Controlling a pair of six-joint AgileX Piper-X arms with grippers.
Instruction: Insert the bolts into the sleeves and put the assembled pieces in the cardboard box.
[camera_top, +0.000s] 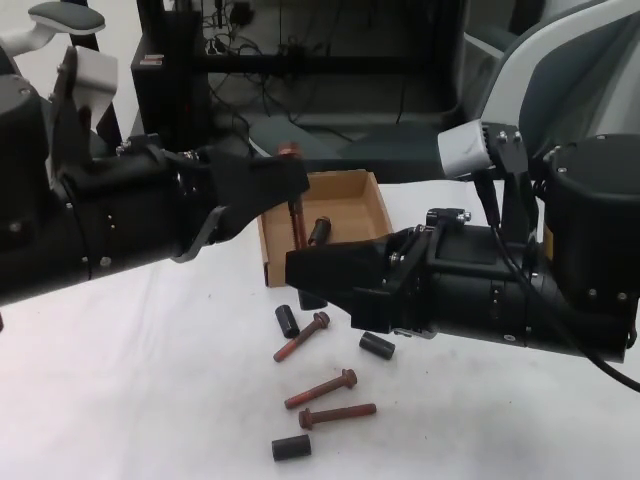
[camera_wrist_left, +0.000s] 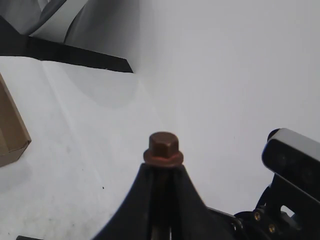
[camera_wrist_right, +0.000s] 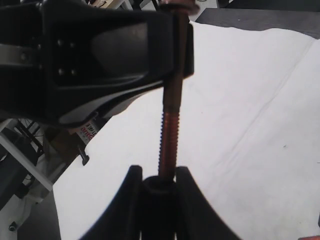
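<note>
Over the bench, mid-air: you've got both arms meeting just in front of the cardboard box (camera_top: 345, 200).
L gripper (camera_wrist_left: 162, 170): closed tight on a bolt (camera_wrist_right: 170, 120), gripped right under the head, shank hanging down, approx upright.
R gripper (camera_wrist_right: 158, 172): closed on a sleeve (camera_wrist_right: 158, 192), bore facing up, directly under the bolt.
Bolt vs sleeve: threaded tip sits at the sleeve's mouth. It's prob. just inside, but the fingers hide how deep, so don't count it as seated.
Step in hand: insertion, early. Most of the shank is exposed betw. the two grippers.
Box: one assembled piece (camera_top: 319, 231) lies inside, near the front wall.
Left to do: three loose sleeves (camera_top: 287, 320) (camera_top: 377, 346) (camera_top: 291, 447) and three loose bolts (camera_top: 302, 337) (camera_top: 321, 388) (camera_top: 337, 411) lie scattered on the bench (camera_top: 150, 380), nearer you than the box.
Next move: you need to bring bolt and sleeve together along the shank's axis, w/ both grips firm and the bolt kept in line w/ the bore.
Watch for: any tilt could jam the threads on the sleeve's rim or twist the sleeve in the R fingers. Once the head is near the sleeve, one arm must let go and the other carries the piece over the box.
</note>
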